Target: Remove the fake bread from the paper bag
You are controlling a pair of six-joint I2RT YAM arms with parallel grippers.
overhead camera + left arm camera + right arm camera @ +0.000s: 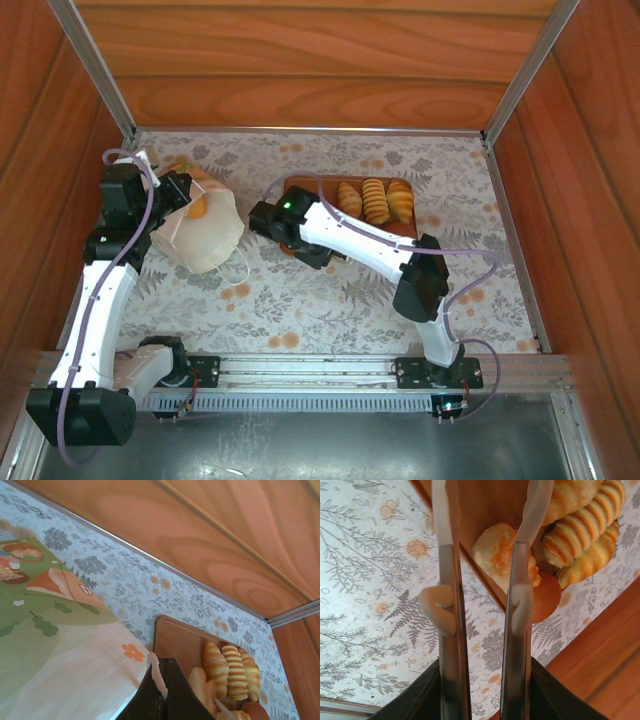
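From above, your left gripper (178, 197) sits at the mouth of the small white paper bag (212, 240) with the green-and-orange print, on the left of the table. The golden-brown fake bread (375, 200) lies on the flat brown rectangular tray (300, 184), to the right of the bag and not touching it. An orange patch shows at the bag's mouth. You cannot tell whether it is print or a last piece, so check before calling the bag empty.

In the left wrist view, the dark fingers (175, 690) look pressed together on a thin white paper edge. Pull hard and that paper may tear, or the bag may drag toward the tray.

In the right wrist view, your right gripper (490, 500) is spread and empty over the tray's edge, with a pale oval bun (502, 555) showing between its fingers. Back out crookedly and a finger could knock that bun off or catch the rim.
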